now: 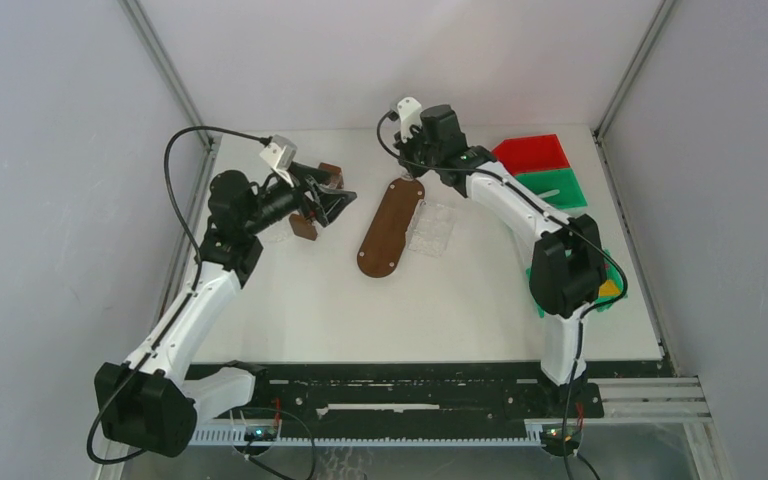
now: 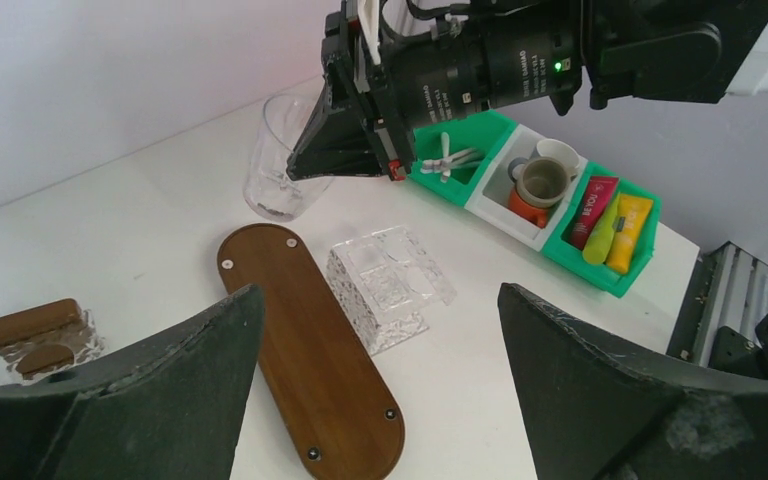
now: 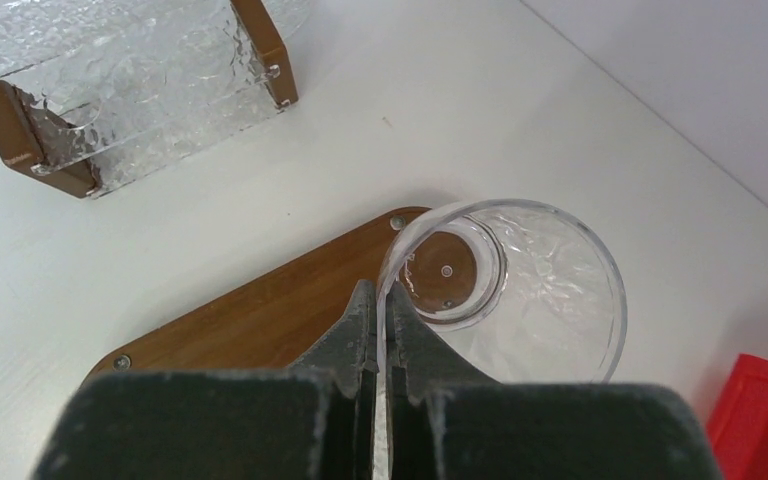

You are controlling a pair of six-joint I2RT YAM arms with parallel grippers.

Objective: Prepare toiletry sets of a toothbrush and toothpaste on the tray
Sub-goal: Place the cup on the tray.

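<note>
The brown oval wooden tray (image 1: 390, 228) lies mid-table and also shows in the left wrist view (image 2: 305, 345). My right gripper (image 3: 381, 300) is shut on the rim of a clear cup (image 3: 520, 290), whose base is over the tray's far end. In the left wrist view the cup (image 2: 278, 160) is tilted. A pink-red toothpaste tube (image 2: 590, 208) and a lime green one (image 2: 601, 222) lie in a green bin (image 2: 600, 272) beside a yellow tube. White toothbrush handles (image 2: 447, 158) lie in another green bin. My left gripper (image 2: 380, 380) is open and empty to the left of the tray.
A clear textured box (image 2: 385, 285) lies right of the tray. A clear rack with wooden ends (image 3: 130, 90) stands at the left. A white bin holds small cups (image 2: 540, 185). Red (image 1: 532, 152) and green (image 1: 552, 187) bins lie at the back right.
</note>
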